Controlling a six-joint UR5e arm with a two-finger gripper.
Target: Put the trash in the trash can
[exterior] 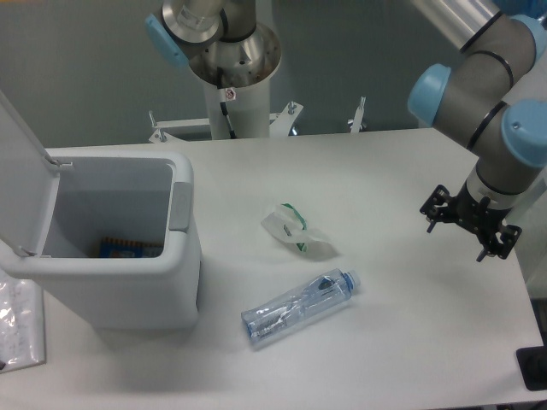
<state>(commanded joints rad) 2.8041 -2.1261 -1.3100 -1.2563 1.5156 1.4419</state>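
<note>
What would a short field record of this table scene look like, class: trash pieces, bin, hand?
wrapper: crumpled white wrapper with green print, lying mid-table
bottle: crushed clear bottle with blue cap, on its side, nearer the front edge
trash can: white bin at left, lid open, something blue inside
hand: hand above the table's right side, holding nothing; open
trash binned: neither piece yet

You see trash can (128,282) at left of frame: large white boxy bin, rounded corners, grey panel on right-facing side, hinged lid flipped up at far left, mouth open. Something blue and orange shows at its bottom. Wrapper (296,230) lies at centre of frame, small, crumpled, white with green print, flat on table. Bottle (299,307) lies below wrapper, lower centre: clear plastic, crushed, on its side, blue cap pointing up-right, base toward bin. You find all three well apart from each other.
</note>
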